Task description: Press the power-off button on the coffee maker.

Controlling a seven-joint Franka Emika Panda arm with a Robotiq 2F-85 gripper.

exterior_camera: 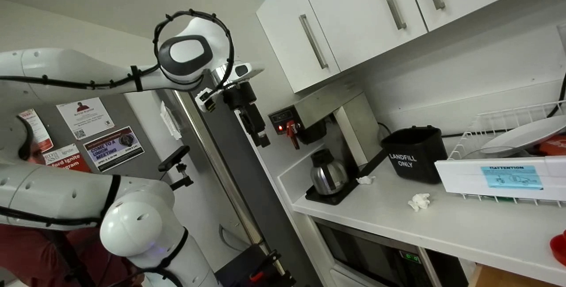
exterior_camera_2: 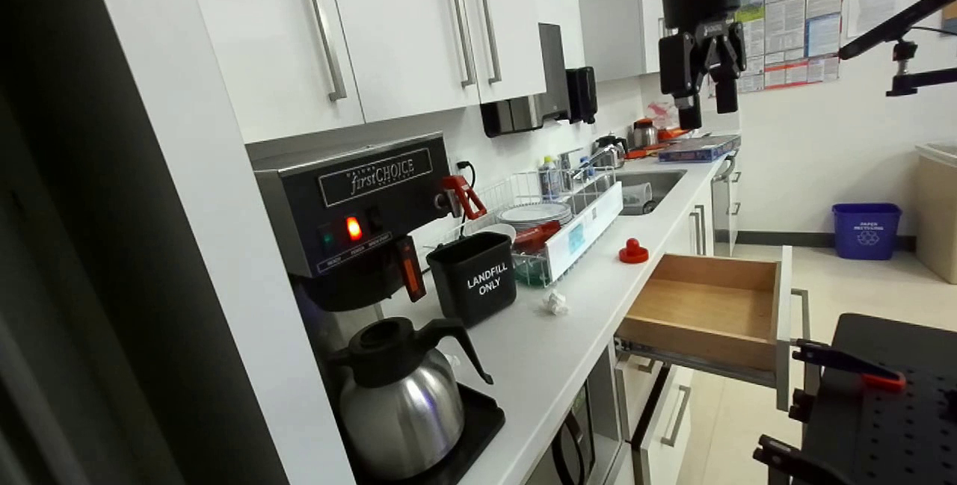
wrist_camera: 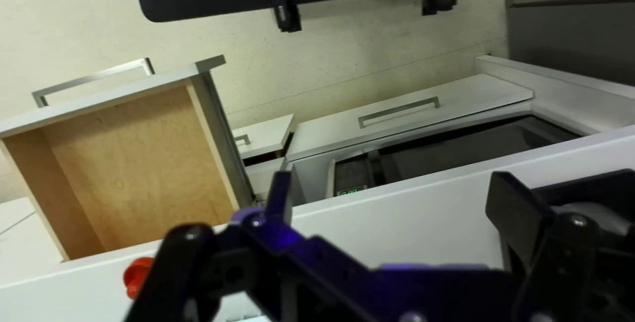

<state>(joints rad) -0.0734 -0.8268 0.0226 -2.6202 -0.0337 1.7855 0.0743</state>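
The coffee maker (exterior_camera: 325, 101) stands on the counter under the wall cabinets, its black front panel (exterior_camera_2: 374, 205) facing the camera in an exterior view. An orange-red lit switch (exterior_camera_2: 354, 228) glows on that panel, with darker switches beside it; the glow (exterior_camera: 280, 128) also shows in the other picture from outside. A silvery carafe (exterior_camera_2: 404, 418) with black lid and handle stands on its base plate. My gripper (exterior_camera: 261, 139) hangs in the air, apart from the coffee maker, pointing down. Its fingers (wrist_camera: 392, 185) are spread and empty in the wrist view. The switches are out of the wrist view.
Wall cabinets (exterior_camera_2: 404, 29) hang above the coffee maker. A black bin (exterior_camera_2: 472, 276) and a dish rack (exterior_camera: 499, 176) stand farther along the counter. A wooden drawer (wrist_camera: 134, 163) is pulled out. A red object (exterior_camera_2: 633, 251) and crumpled paper (exterior_camera: 419, 201) lie on the counter.
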